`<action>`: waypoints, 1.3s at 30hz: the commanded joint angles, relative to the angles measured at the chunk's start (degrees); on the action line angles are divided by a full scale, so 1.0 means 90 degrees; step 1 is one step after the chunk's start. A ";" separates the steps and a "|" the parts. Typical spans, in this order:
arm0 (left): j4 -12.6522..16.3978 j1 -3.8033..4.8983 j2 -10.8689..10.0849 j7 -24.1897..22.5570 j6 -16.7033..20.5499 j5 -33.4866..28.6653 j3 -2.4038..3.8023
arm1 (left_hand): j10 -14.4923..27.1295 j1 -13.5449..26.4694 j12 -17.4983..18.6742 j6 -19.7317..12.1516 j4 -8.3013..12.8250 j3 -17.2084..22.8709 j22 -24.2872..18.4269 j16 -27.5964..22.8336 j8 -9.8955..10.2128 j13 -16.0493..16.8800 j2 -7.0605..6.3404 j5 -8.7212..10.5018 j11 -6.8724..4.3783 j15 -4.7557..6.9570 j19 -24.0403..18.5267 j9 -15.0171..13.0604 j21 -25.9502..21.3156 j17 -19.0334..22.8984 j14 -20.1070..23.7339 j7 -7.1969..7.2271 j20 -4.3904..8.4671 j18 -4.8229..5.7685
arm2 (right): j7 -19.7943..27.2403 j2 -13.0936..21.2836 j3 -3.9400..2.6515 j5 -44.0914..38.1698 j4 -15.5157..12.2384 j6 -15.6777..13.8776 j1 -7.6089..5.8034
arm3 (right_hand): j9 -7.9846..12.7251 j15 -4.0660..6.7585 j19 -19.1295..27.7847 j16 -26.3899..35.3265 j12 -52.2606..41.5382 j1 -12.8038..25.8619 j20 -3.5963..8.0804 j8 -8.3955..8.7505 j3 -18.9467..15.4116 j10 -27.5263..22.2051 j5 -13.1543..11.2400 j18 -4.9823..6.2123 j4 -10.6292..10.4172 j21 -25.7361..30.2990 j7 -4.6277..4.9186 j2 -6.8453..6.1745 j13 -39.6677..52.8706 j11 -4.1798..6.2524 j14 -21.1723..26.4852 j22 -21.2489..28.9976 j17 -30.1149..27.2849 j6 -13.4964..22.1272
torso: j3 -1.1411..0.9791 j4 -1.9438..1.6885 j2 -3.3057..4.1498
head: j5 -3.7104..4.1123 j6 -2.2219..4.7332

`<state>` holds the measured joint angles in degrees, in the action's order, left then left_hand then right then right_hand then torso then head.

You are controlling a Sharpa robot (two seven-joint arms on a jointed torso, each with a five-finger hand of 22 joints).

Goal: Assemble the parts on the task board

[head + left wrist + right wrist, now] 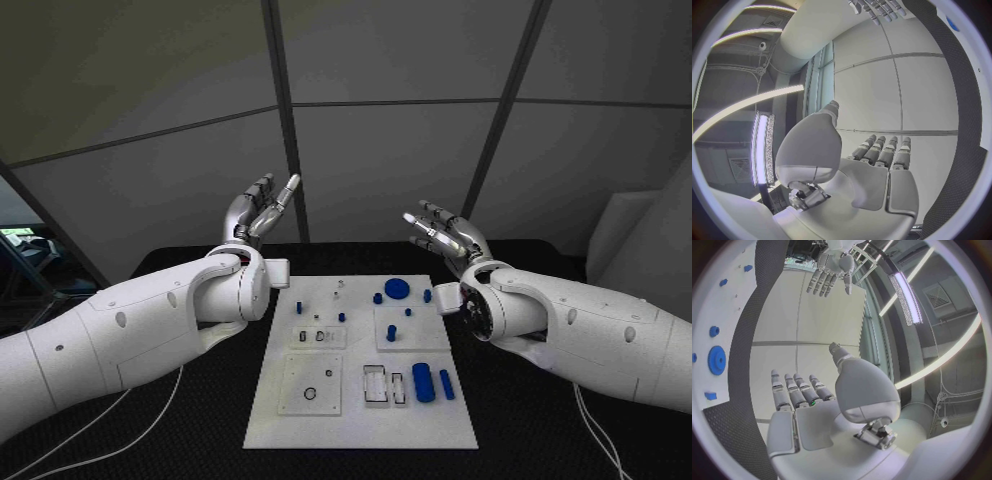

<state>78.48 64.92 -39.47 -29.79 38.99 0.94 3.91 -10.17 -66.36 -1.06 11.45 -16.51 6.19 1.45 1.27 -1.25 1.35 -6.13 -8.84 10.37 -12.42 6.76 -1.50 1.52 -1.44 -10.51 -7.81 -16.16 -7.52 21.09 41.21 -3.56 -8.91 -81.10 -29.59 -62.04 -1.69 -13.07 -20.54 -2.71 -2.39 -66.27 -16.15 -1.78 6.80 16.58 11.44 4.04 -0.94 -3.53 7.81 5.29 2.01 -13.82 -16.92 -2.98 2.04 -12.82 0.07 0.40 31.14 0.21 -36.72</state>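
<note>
The white task board [361,420] lies in the middle of the black table. Several blue parts sit on it: a round disc [395,289], small pegs [391,331], a long capsule [423,380] and a thin bar [447,384]. My left hand [263,208] is raised above the board's far left corner, fingers pointing up and apart, holding nothing. My right hand [444,232] is raised above the far right corner, fingers spread and empty. The left wrist view shows my left hand [873,165] bare, and the right wrist view shows my right hand [817,400] bare, with the blue disc [716,360] beside it.
The board has a round socket [312,393] and rectangular slots [378,383] near its front. Black table [188,420] surrounds the board on all sides. White cables [144,420] trail across the front left and front right. Grey wall panels stand behind the table.
</note>
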 commanded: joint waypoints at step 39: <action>0.1383 -0.0017 -0.1157 0.0146 -0.1431 0.0810 0.0005 | -0.5855 -0.1225 -0.0799 0.4949 0.0290 -0.0268 0.1197 0.1420 -0.0615 0.0296 0.0532 0.0047 -0.0240 0.0843 0.5299 -0.0253 0.2835 -0.1164 -0.6539 -0.0437 0.0555 -0.0333 | -0.2527 0.0002 -0.0099 -0.8657 0.0351 0.2114 -0.0693 | -0.0245 0.1406 -0.4999 -0.1680 -0.0141 -0.1068 0.1175 -0.0244 0.1195 0.6013 -0.0120 0.0705 0.0954 -0.2920 0.0157 -0.0879 0.0206 0.0973 -0.7695 -0.1115 0.1193 -0.5247 | 0.0035 -0.0062 0.1032 | 0.0142 0.0169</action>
<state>90.27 64.70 -49.74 -28.86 28.61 6.65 3.89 -62.40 -76.85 -8.39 55.50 -13.97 4.03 12.16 14.20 -7.13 4.06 -1.43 -8.63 8.11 -4.80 54.16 -3.85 26.88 -11.84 -69.43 -11.66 -11.07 -11.16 3.94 41.34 -4.41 -76.29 -77.66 -15.21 -68.03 -3.86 -1.07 -64.03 -15.92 -3.88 -76.01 -6.42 -4.16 17.75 69.89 10.49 9.82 7.98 -27.31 9.51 -1.98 3.82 -5.39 -82.52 -11.69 11.15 -59.35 0.19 0.06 39.23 1.37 -35.30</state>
